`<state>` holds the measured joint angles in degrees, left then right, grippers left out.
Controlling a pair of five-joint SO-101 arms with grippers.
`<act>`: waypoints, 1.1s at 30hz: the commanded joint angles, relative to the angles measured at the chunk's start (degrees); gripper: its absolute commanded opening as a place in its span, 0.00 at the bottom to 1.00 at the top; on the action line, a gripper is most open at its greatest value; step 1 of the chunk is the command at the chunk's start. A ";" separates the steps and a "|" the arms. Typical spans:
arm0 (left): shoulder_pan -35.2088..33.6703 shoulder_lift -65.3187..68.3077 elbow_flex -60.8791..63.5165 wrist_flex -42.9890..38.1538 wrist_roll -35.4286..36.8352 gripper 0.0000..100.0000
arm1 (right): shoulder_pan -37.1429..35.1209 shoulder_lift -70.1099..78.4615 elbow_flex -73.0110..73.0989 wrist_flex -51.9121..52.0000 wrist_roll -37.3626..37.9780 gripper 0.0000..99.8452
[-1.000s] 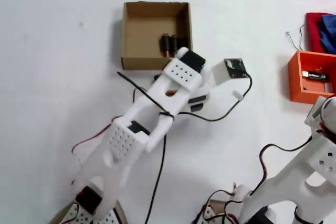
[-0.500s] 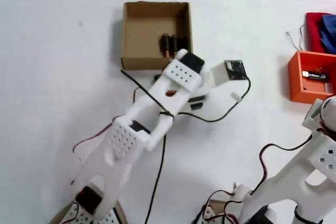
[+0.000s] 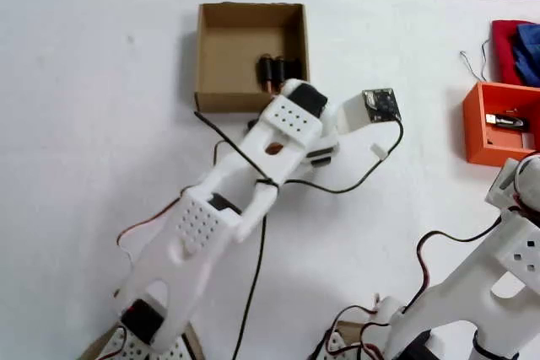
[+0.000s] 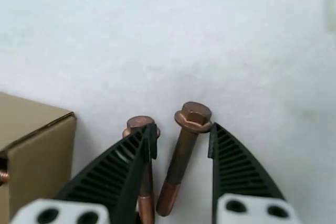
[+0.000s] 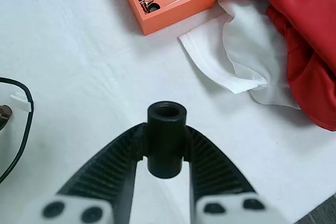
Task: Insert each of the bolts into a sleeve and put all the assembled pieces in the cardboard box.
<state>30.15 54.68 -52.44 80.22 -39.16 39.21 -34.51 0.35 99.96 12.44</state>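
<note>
Left fingers (image 4: 131, 166) nearer box (image 3: 226, 44), apart around copper bolt (image 4: 185, 153); right fingers (image 5: 210, 167) tight on sleeve (image 5: 165, 140)

1. High view: a fixed camera above the table (image 3: 84, 124) looks steeply down from the arms' side, far enough off to take in the box (image 3: 236, 56), orange tray (image 3: 481, 137) and red cloth (image 3: 506, 40).
2. Left wrist view: low and very near the tabletop, facing out between the fingers of the left gripper (image 4: 182, 132). It shares a box corner with the high view.
3. Right wrist view: higher off the table, angled down past the right gripper (image 5: 165, 132) and its sleeve (image 5: 165, 145). It shares the tray and cloth with the high view.
</note>
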 commanded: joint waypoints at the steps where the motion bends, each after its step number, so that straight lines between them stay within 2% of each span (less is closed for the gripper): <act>1: -1.05 -0.18 -1.45 -0.62 -0.35 0.18 | -0.13 -1.45 -0.26 0.66 0.53 0.02; 13: -1.05 3.96 -0.40 0.62 -0.35 0.17 | -0.13 -1.45 -0.26 0.66 0.53 0.02; 17: -0.70 3.87 -0.31 0.62 0.00 0.02 | -0.13 -1.45 -0.26 0.66 0.53 0.02; 23: -0.70 3.69 -0.48 2.64 0.18 0.03 | -0.13 -1.54 -0.26 0.66 0.35 0.02; 27: -0.26 2.20 -3.65 6.68 2.20 0.03 | -0.13 -1.45 -0.18 0.66 0.18 0.02; 33: 2.73 -0.53 -14.02 19.16 4.40 0.03 | -0.13 -1.54 -0.18 0.66 0.09 0.02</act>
<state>30.68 59.16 -60.35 93.49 -35.30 39.21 -34.51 0.35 99.96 12.44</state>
